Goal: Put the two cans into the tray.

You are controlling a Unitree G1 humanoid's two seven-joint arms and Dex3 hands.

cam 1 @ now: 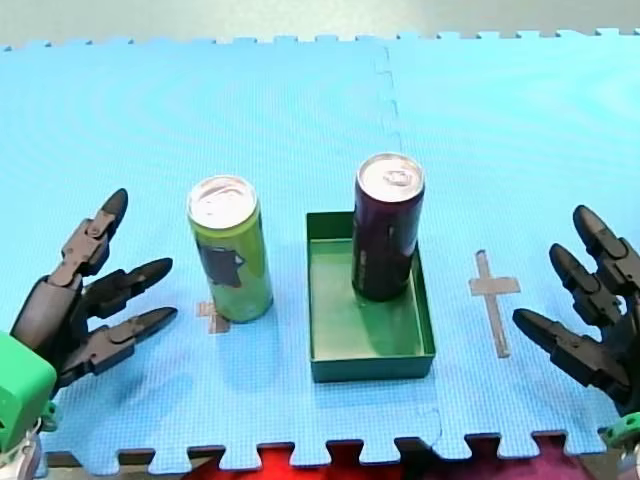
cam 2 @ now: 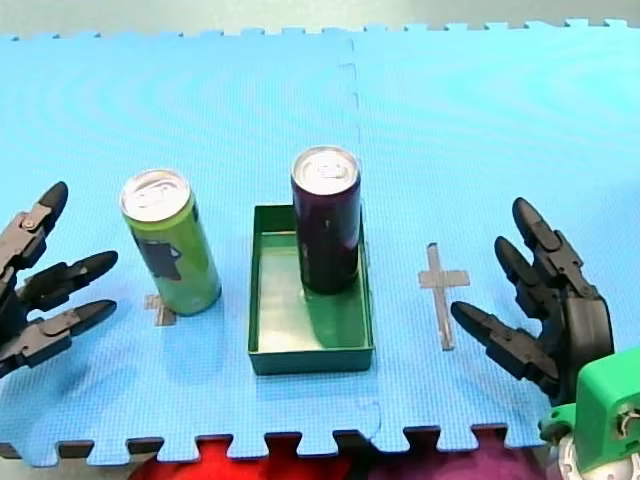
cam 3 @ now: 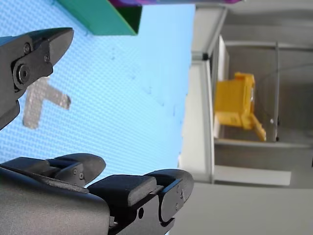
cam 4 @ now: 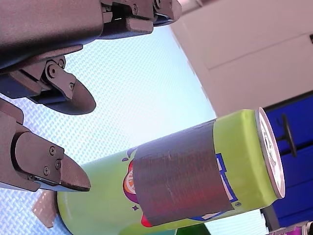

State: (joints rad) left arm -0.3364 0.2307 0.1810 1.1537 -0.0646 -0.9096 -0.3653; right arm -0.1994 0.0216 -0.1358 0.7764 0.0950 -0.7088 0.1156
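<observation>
A blue foam puzzle mat point(cam 1: 500, 120) covers the bench, its near edge in view. Left hand point(cam 1: 85, 300) and right hand point(cam 1: 590, 310) sit at its sides, empty, fingers uncurled. The green rectangular tray point(cam 1: 372, 366) holds the upright dark purple can point(cam 1: 387, 240), which hides its far corner. The lime-green can point(cam 1: 232, 260) stands beside the tray, partly covering a grey tape mark point(cam 1: 208, 315).

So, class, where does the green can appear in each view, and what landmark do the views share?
First head view: green can left of the tray.
Second head view: left of the tray.
First wrist view: tray corner, tape cross instead.
Second wrist view: close up, grey tape around it.
Shared landmark: blue mat.
</observation>
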